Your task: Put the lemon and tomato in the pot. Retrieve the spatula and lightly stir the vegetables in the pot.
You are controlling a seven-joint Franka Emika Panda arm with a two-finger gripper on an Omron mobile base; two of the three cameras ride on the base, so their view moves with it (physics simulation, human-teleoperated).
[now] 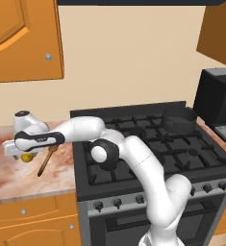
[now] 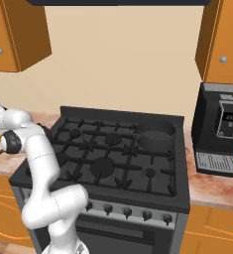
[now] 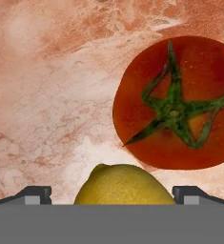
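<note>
Since my fingers (image 3: 111,193) stand wide apart with the lemon (image 3: 125,185) sitting squarely between them at six o'clock in my hand view, the step in hand looks to be the first pick, and I judge it needs only a straight descent before closing. I should sink until the tips pass the widest part of the fruit, then close gently, because a round, smooth thing can squirt out if pinched high. The lemon is bright yellow, slightly dimpled, with a small nub at its top left.

Just beyond it, at about two o'clock, lies the tomato (image 3: 176,102), deep red with a green star-shaped calyx facing me; it rests close beside the lemon on the mottled pink worktop (image 3: 51,95), so I must keep my right fingertip from nudging it.

In the left base view the wooden spatula (image 1: 46,160) lies on the worktop just beside my hand. Farther off, at the stove's (image 1: 153,144) back right burner, stands the dark pot (image 1: 179,119), well apart from the fruit, so the carry will be long.
</note>
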